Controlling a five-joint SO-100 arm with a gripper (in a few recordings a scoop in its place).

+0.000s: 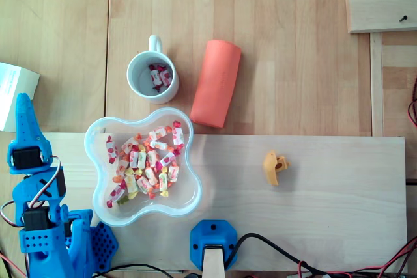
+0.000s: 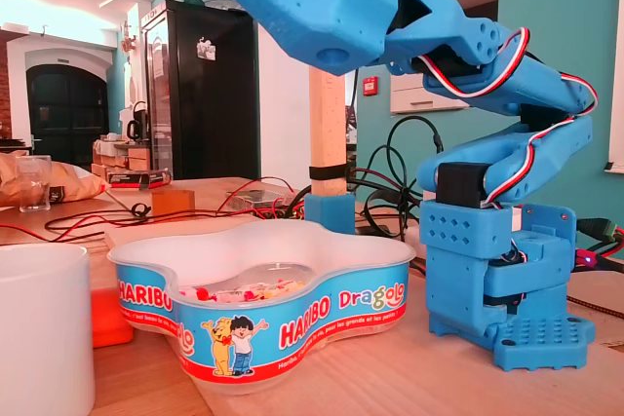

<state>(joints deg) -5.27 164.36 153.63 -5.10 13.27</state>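
Gripper: the gripper (image 1: 24,105) is hanging to the left of the tub (image 1: 89,161) in the overhead view, apart from its rim. I cannot tell how far its jaws are parted.
Tub: it is sitting to the gripper's right, clear and wavy-walled, with a printed band showing in the fixed view.
Sweets: the wrapped sweets (image 1: 143,161) are lying heaped inside the tub, in red, yellow and white.
Mug: the white mug (image 1: 132,69) is standing just beyond the tub.

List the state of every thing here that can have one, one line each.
Haribo tub, open, partly filled with wrapped sweets.
White mug, upright, a few sweets inside.
Orange roll, lying on its side beside the mug.
Small orange part, lying loose on the board.
Gripper, left of the tub, nothing seen in it; open or shut unclear.
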